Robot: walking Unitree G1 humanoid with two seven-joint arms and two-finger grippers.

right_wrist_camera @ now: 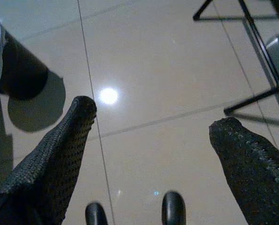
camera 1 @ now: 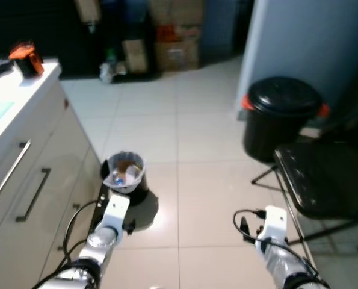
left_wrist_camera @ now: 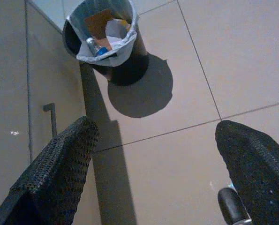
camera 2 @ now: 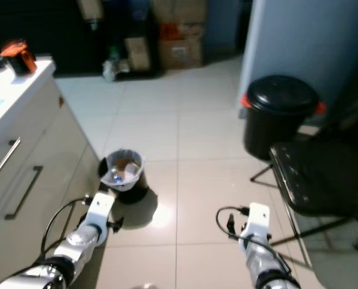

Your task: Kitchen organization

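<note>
Kitchen w/ pale tiled floor (camera 1: 197,138), seen from the robot's head looking down. Both arms reach fwd at the near edge: left gripper (left_wrist_camera: 158,164) hangs over bare tile just right of the cabinet (camera 1: 28,180), fingers (left_wrist_camera: 59,164) spread wide apart, holding nothing; right gripper (right_wrist_camera: 153,154) hangs over bare tile near a chair leg, fingers (right_wrist_camera: 252,164) also spread apart, empty. Small black bin (camera 1: 126,174) w/ white liner stands on the floor touching the cabinet front, just beyond the left gripper; it holds scraps incl. a blue-capped bottle (left_wrist_camera: 96,48) and brown paper. Far left, an orange-topped item (camera 1: 26,59) sits on the white counter (camera 1: 10,96). Right: large black lidded bin (camera 1: 281,117), black folding chair (camera 1: 323,180) nearer. Cardboard boxes (camera 1: 175,42) at far wall.
</note>
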